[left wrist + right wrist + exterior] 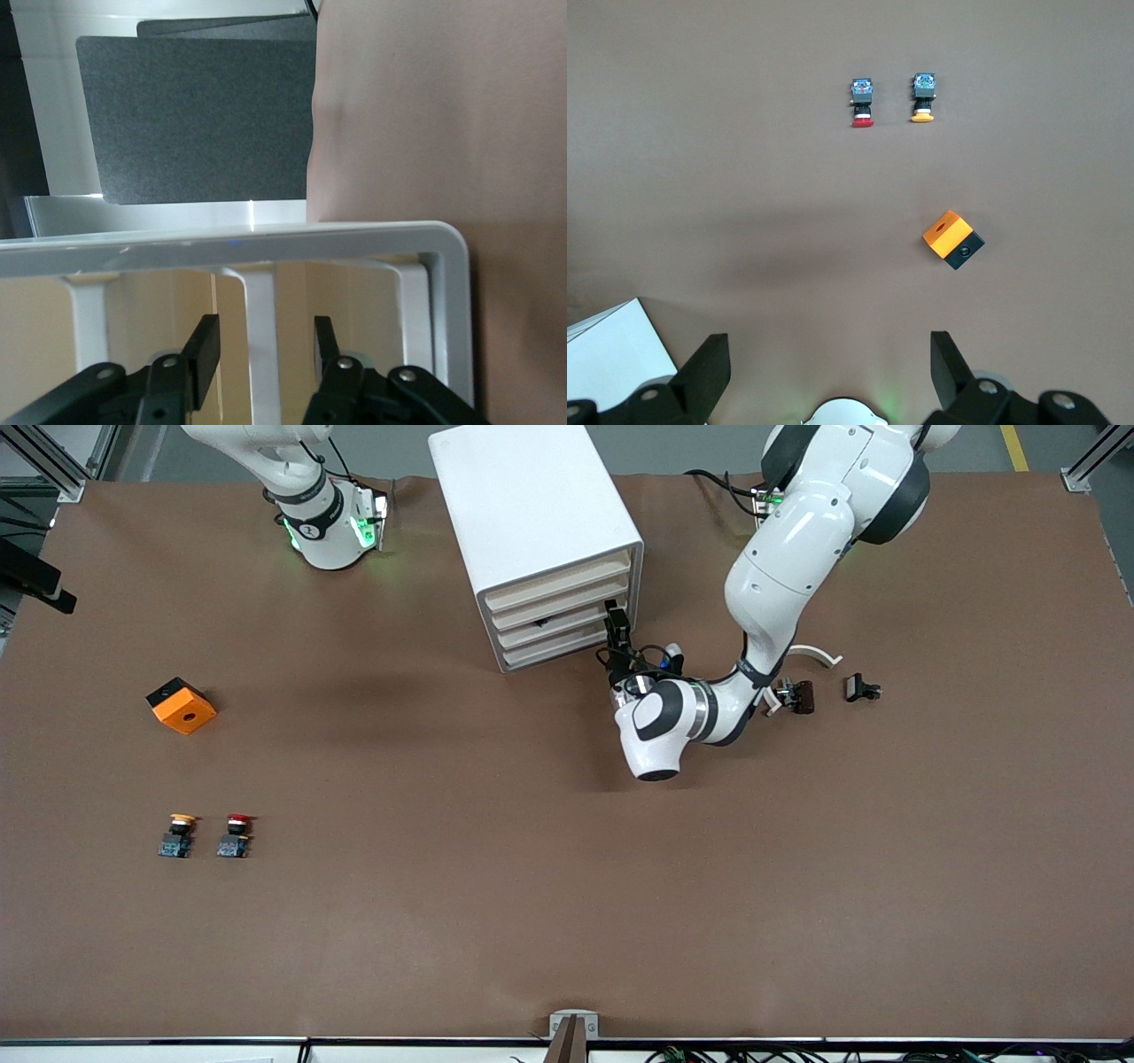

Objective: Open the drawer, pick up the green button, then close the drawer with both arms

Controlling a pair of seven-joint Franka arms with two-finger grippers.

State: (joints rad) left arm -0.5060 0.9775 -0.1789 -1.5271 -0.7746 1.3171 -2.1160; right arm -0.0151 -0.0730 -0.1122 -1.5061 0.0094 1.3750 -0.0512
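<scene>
- Left hand (617,622) at the front of the white cabinet (532,514), at the corner toward the left arm's end of the counter (567,886)
- Its fingers (205,350) straddle a white upright rib at a drawer (558,615) front; contact cannot be confirmed
- Right hand (831,367) is raised above the counter away from the cabinet, fingers spread wide, holding nothing; this arm waits
- Green button not visible
- Yellow-capped button (178,834), red-capped button (235,835) and orange block (182,705) lie well apart from the cabinet, toward the right arm's end

left arm (780,576): reaching, fingers (202,352) part-closed | right gripper (831,372): waiting, spread
</scene>
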